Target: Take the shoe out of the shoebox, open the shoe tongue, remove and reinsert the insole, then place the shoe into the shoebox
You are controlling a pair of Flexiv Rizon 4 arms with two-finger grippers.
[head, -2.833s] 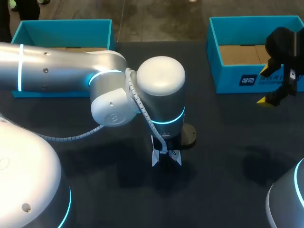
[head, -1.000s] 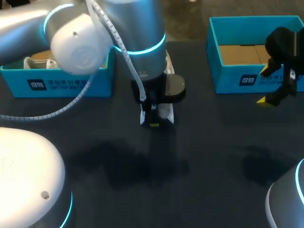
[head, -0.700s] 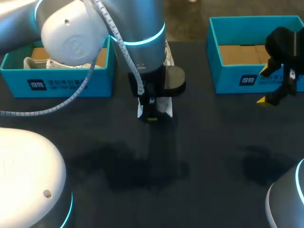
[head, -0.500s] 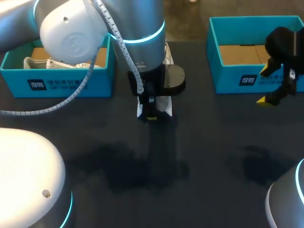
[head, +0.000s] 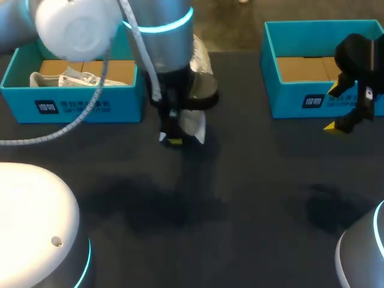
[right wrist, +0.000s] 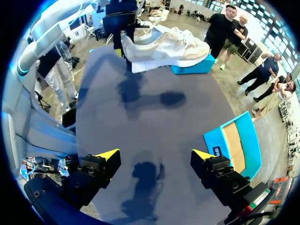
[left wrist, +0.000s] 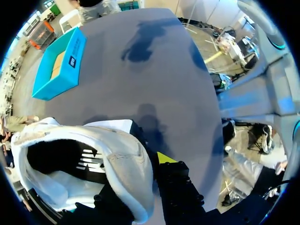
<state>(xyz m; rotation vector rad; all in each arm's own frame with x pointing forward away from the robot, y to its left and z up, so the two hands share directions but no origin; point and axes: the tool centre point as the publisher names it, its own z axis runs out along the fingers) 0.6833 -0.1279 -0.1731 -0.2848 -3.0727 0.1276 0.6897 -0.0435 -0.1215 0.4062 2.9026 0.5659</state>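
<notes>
White shoe (head: 195, 125): held clear of the table, centre-left of the overhead frame, just right of the left box. Most of its length is hidden behind the left arm's wrist. In the right wrist view it lies level in the air, gripped at the heel end, with its shadow on the table below.

Left gripper (head: 174, 139): clamped on the white shoe at the heel collar. In its own wrist view the padded white wall sits in the grip. One yellow fingertip (left wrist: 164, 157) is pressed against the outside; the other finger is mostly hidden by the shoe.

Left arm (head: 159, 36): silver with a glowing teal ring, entering from the upper left corner of the overhead frame and pointing down at the table.

Left box (head: 72, 107): blue, open-topped, upper left of the overhead frame, brown cardboard floor.

Second shoe (head: 63, 79): white, lying inside the left box on the cardboard floor.

Right box (head: 300, 99): blue, open-topped, upper right of the overhead frame, brown floor showing.

Right gripper (right wrist: 154, 157): at the right edge of the overhead frame, in front of the right box and well apart from the white shoe. Its fingers are spread wide, grasp released, over bare table.

Table (head: 240, 210): dark and matte, carrying soft shadows of the arms.
</notes>
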